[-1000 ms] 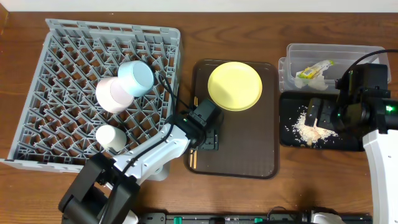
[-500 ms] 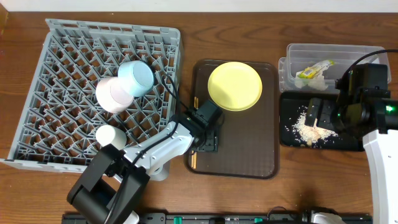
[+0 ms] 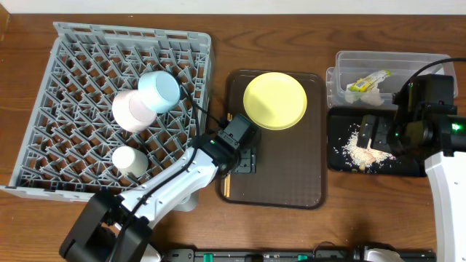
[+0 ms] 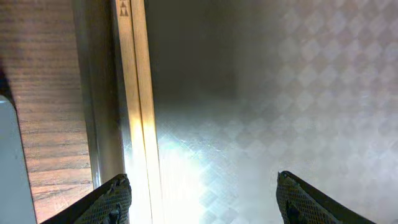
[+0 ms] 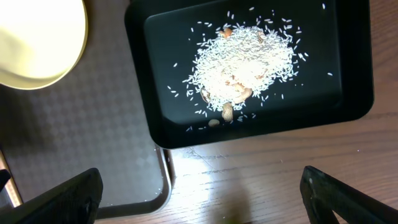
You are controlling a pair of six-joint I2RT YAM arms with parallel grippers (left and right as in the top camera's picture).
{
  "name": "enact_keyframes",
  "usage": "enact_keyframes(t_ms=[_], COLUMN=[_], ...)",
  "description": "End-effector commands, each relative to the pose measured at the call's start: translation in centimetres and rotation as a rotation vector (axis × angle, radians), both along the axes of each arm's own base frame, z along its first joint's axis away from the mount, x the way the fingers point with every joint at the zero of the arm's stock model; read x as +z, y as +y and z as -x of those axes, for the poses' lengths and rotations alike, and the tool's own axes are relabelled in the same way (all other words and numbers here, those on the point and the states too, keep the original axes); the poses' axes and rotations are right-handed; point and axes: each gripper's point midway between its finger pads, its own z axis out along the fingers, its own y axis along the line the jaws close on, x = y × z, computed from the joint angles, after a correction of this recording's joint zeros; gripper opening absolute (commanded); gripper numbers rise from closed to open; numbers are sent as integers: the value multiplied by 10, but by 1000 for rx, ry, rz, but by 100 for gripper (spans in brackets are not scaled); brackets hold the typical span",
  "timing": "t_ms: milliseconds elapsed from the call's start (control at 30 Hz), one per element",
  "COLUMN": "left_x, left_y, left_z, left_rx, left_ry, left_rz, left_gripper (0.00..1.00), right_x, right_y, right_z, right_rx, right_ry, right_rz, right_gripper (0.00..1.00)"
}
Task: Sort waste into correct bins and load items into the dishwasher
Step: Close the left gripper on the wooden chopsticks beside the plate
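Thin wooden chopsticks (image 4: 135,93), flat against the rim of the brown rectangular plastic serving tray (image 4: 280,93), could roll or split apart if a finger catches that rim. They lie just inside one fingertip of the left gripper (image 4: 202,196), whose jaws hang wide open, holding nothing.

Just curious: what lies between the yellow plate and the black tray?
Only bare brown serving tray lies between the yellow plate and black tray; the overhead view shows it.
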Motion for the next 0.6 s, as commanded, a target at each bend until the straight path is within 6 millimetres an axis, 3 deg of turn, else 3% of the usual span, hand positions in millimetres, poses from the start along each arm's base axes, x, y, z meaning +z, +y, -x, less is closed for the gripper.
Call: enact_keyframes(t_ms=[0, 367, 567], left_x=[-1, -30, -33], left_y=[-2, -12, -9], left_z=[-4, 1, -1], left_rx=[-15, -48, -43], left_ry=[-19, 19, 14], left_rz=[-19, -52, -72], left_gripper=[75, 75, 75], right_x=[4, 4, 4], right_y=[-2, -2, -2], right_z=[-1, 0, 0], right_rx=[-13, -13, -13], right_ry=[-13, -6, -5], right_rz=[4, 3, 3], right_gripper=[99, 99, 99])
